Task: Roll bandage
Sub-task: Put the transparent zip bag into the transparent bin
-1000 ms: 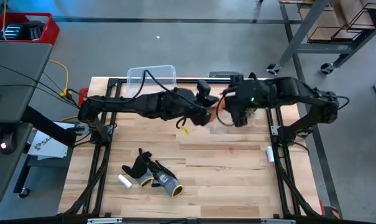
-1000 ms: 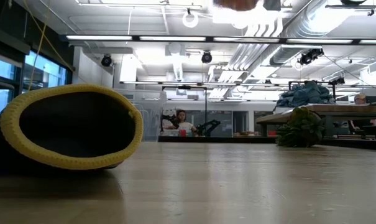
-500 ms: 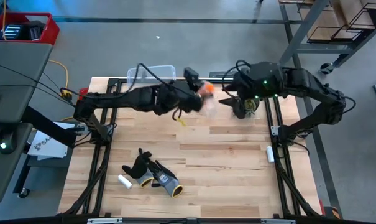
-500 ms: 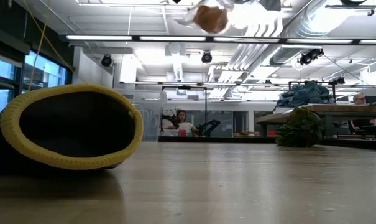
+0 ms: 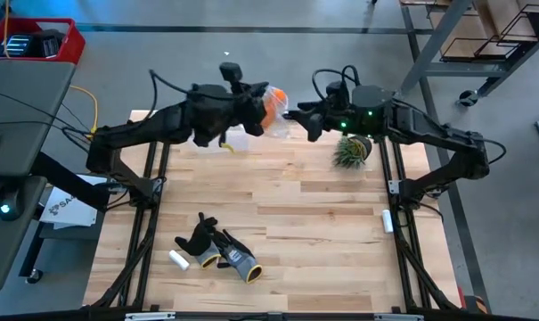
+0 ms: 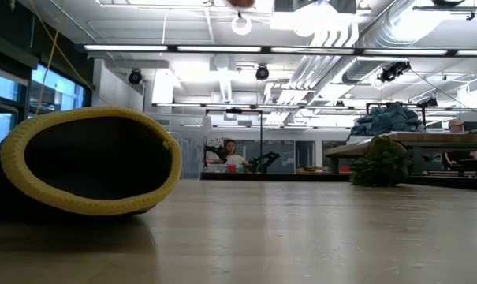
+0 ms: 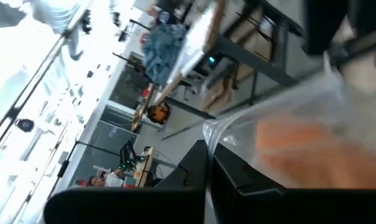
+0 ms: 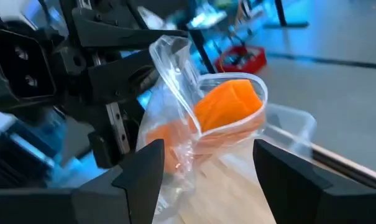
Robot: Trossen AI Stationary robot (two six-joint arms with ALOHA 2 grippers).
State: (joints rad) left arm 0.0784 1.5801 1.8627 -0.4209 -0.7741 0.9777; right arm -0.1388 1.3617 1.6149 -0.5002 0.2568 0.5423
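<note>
While the gloves (image 5: 217, 249) and small white cylinder (image 5: 178, 259) lie untouched at the near edge of the desk (image 5: 322, 232), a glove cuff filling the low view, all activity is high over the far edge. Left end effector (image 5: 262, 105) holds a clear plastic bag (image 8: 188, 124) with the bandage (image 8: 228, 102) inside it, bright orange, partly as a compact lump at the bag's mouth; fingers appear pinched on the bag, though the exact contact is blurred. Right end effector (image 5: 298, 118) hovers just beside the bag, fingers spread and empty, framing the bag's mouth in its wrist view. A green spiky object (image 5: 351, 150) sits on the desk under the right arm; a clear plastic bin (image 5: 237, 138) lies beneath the left. Change over the last second: both arms were low and close together mid-desk, then the left arm lifted and swung toward the far edge carrying the bag, while the right pulled back and let go, fingers opening. Judgement: the bandage is bagged and off the desk, so no rolling is under way now; it must come out of the bag, or rolling is already done and this is stowing. Cannot tell which.
</note>
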